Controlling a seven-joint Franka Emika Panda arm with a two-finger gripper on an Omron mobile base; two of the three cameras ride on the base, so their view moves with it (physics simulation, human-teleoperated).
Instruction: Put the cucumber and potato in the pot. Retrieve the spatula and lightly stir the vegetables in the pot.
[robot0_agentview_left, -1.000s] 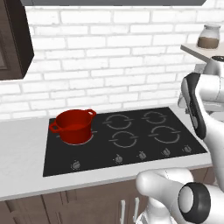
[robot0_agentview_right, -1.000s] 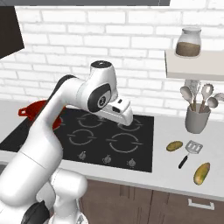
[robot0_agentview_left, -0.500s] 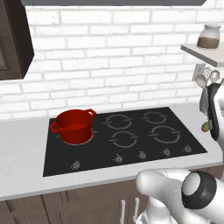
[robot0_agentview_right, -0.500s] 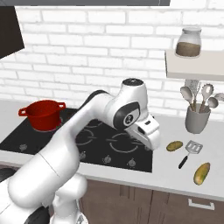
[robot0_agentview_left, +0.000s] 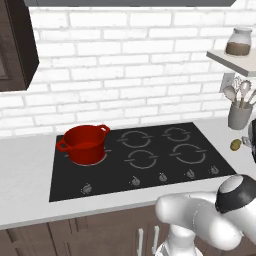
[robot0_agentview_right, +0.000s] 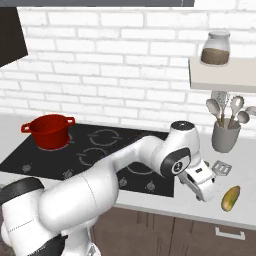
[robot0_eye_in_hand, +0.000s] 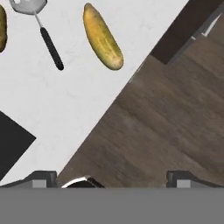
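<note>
The yellow-green cucumber (robot0_agentview_right: 230, 198) lies on the counter near its front edge, right of the cooktop. In the hand view the cucumber (robot0_eye_in_hand: 103, 37) is at the top, beside the spatula (robot0_eye_in_hand: 48, 41) with its dark handle. The potato (robot0_eye_in_hand: 2, 26) peeks in at the left edge of that view, and the potato (robot0_agentview_left: 235, 145) also sits right of the cooktop. My gripper (robot0_agentview_right: 204, 186) hangs just left of the cucumber, over the counter's front edge. It (robot0_eye_in_hand: 113, 179) is open, with nothing between the fingers. The red pot (robot0_agentview_right: 48, 131) stands on the far left burner.
A grey utensil cup (robot0_agentview_right: 224, 135) with ladles stands at the back right under a shelf holding a jar (robot0_agentview_right: 215, 48). The black cooktop (robot0_agentview_left: 150, 160) lies between the pot and the vegetables. Below the counter edge are wooden floor (robot0_eye_in_hand: 148, 131) and cabinet fronts.
The arm has swung from above the cooktop to the right end of the counter and dropped beside the cucumber. The gripper has stayed open.
</note>
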